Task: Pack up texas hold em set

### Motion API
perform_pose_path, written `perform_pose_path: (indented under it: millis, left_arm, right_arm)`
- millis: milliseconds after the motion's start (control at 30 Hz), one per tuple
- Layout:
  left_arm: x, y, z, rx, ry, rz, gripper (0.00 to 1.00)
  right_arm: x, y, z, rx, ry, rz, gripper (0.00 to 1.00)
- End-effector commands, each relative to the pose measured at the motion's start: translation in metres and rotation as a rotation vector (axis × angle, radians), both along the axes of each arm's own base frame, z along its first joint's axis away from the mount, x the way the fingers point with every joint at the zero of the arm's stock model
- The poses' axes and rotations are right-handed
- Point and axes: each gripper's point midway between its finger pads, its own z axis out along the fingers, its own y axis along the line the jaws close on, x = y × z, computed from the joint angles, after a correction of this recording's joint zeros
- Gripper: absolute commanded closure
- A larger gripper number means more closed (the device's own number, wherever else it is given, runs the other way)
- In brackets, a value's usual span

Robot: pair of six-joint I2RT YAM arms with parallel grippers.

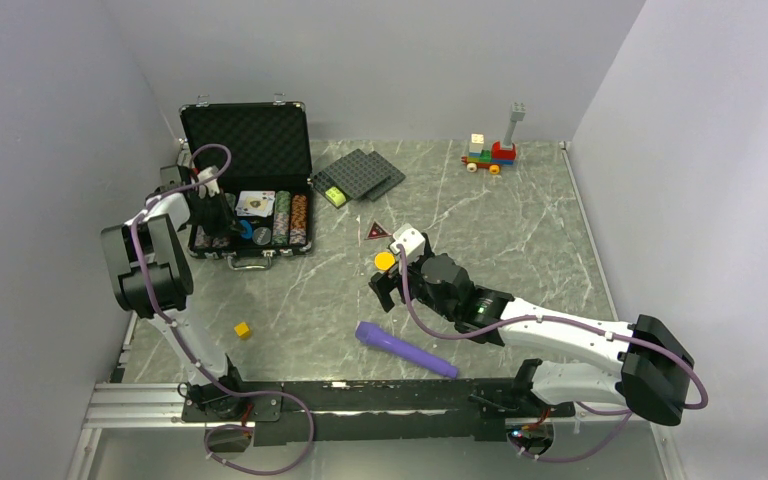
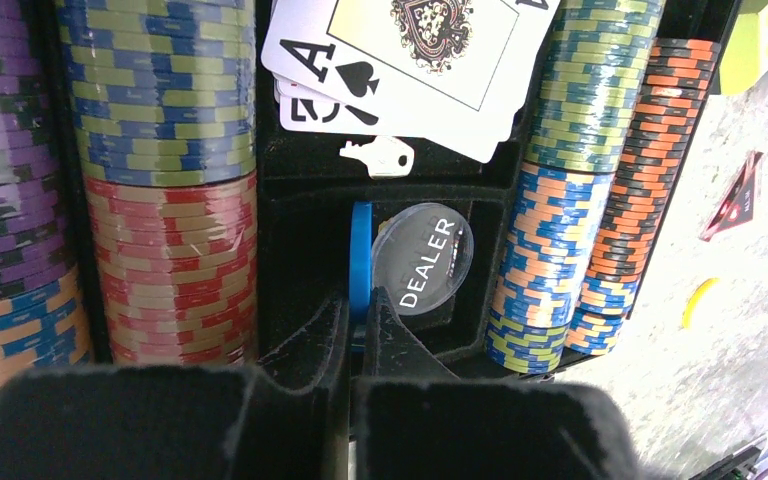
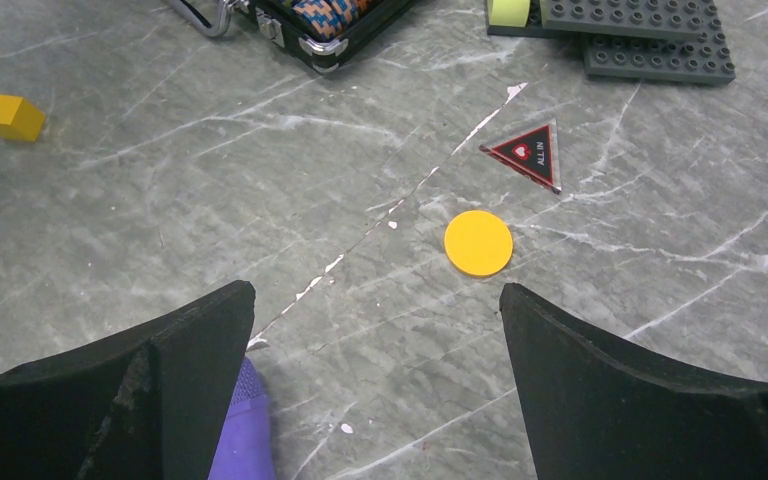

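Inside the open case (image 1: 245, 140), the left gripper (image 2: 360, 318) is closed, its fingertips clamped on the blue disc (image 2: 360, 250). The disc stands on edge in the centre compartment, just beside the clear dealer button (image 2: 422, 258). Playing cards (image 2: 410, 60) lie just beyond, and chip stacks (image 2: 175, 200) fill the rows on either side. The right gripper (image 3: 375, 300) has its jaws wide apart and holds nothing, above the table (image 3: 160, 200). The yellow disc (image 3: 478, 243) lies flat just ahead, with the dark red triangle (image 3: 532, 153) near it.
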Motion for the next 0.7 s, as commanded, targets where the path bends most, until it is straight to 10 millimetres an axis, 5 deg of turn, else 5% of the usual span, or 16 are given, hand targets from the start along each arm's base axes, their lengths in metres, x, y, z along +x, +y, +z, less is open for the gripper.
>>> perform_pose_path:
  millis: [0, 367, 667]
  left_arm:
    - [0.005, -0.012, -0.013, 0.027, 0.018, -0.058, 0.93]
    - [0.005, 0.009, 0.008, 0.189, 0.0, 0.003, 0.43]
    - [0.004, 0.035, 0.05, 0.357, -0.094, 0.092, 0.33]
  right_arm:
    - [0.0, 0.002, 0.012, 0.048, -0.016, -0.002, 0.02]
    - [-0.001, 0.004, 0.012, 0.048, -0.016, 0.005, 0.02]
    - [-0.002, 0.005, 0.012, 0.045, -0.014, 0.014, 0.02]
